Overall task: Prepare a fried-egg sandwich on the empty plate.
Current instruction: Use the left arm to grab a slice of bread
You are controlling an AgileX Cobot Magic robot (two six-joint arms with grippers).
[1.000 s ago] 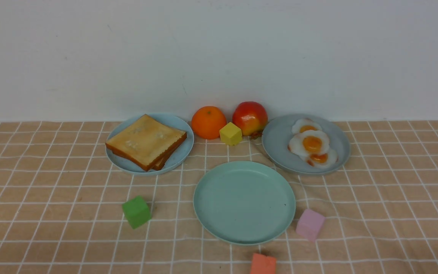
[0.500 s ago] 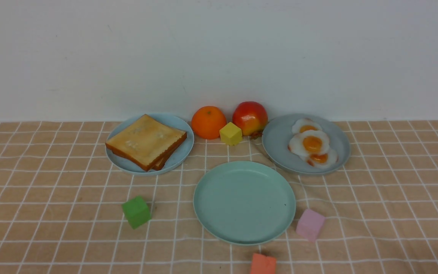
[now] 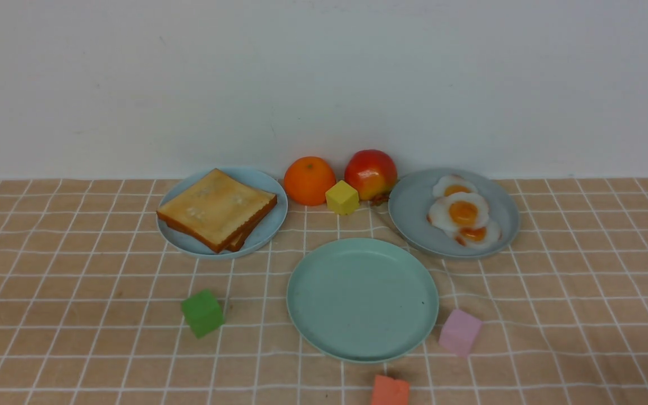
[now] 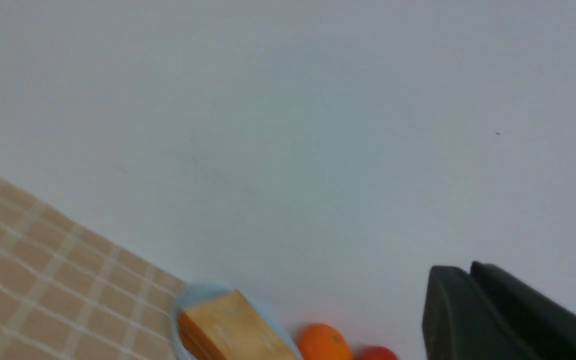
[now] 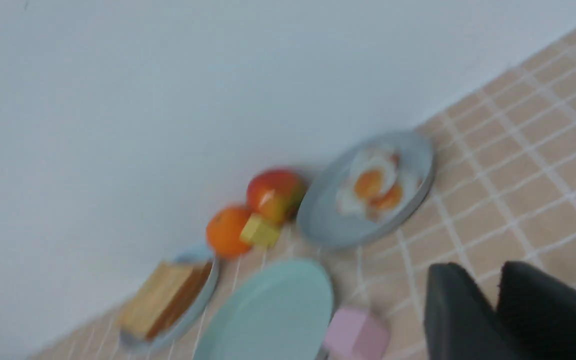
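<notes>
Left of centre in the front view, on the sky-blue plate (image 3: pixel 272 228): two toast slices (image 3: pixel 216 208), stacked, top one a bit askew. Probably light and fairly stiff, maybe slightly spongy. Best pinched across a crust edge near the lower corner, top slice only.
Right of centre, grey-blue plate (image 3: pixel 414 216): overlapping pile of three, the middle fried egg (image 3: pixel 462 214) seemingly on top. Looks thin, floppy, kinda slick, so better to grab the white's rim and skip the yolk. Could drag a neighbour along.
Lower middle, mint-green plate (image 3: pixel 362 298): bare, nothing on it yet, pink cube (image 3: pixel 459 332) just beside its lower-right rim.
Left gripper (image 4: pixel 468 272): out of the front view, fingers pressed together, holding nothing.
Right gripper (image 5: pixel 490 274): also out of the front view, fingers nearly together with a sliver between the tips. Too blurry to call, nothing in there.
</notes>
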